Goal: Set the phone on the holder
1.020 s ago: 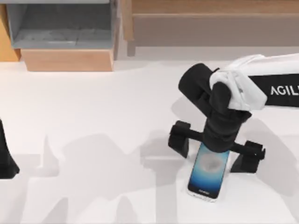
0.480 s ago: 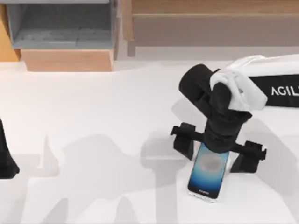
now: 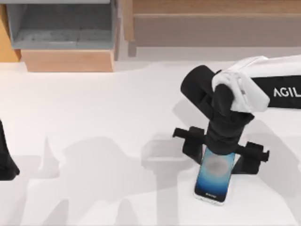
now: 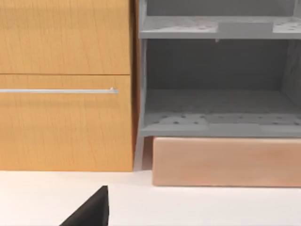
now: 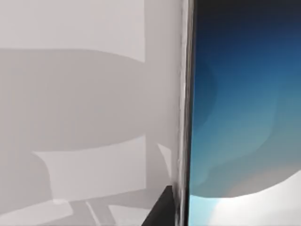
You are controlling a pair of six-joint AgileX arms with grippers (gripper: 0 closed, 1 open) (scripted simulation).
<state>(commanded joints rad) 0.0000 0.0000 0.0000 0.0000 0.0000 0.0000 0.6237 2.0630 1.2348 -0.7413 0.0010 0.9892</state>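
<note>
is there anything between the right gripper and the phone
Nothing visible does. In the top view the right gripper hangs directly over the phone's upper end, its fingers closed in on either side of it. The phone lies flat on the white table. The left gripper is parked at the table's left edge.

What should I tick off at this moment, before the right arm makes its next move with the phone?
1. Phone lies flat, screen up, on the white table: ok.
2. Right gripper sits over the phone's far end, a finger on each side: ok.
3. Fingers closed on the phone's edges: ok; in the top view they stand against both sides of the phone.
4. Phone's silver edge runs clean in the right wrist view, a dark fingertip against it at the bottom: ok.
5. A holder to set the phone on: cannot tell.
6. Left gripper parked at the table's left edge, away from the phone: ok.
</note>
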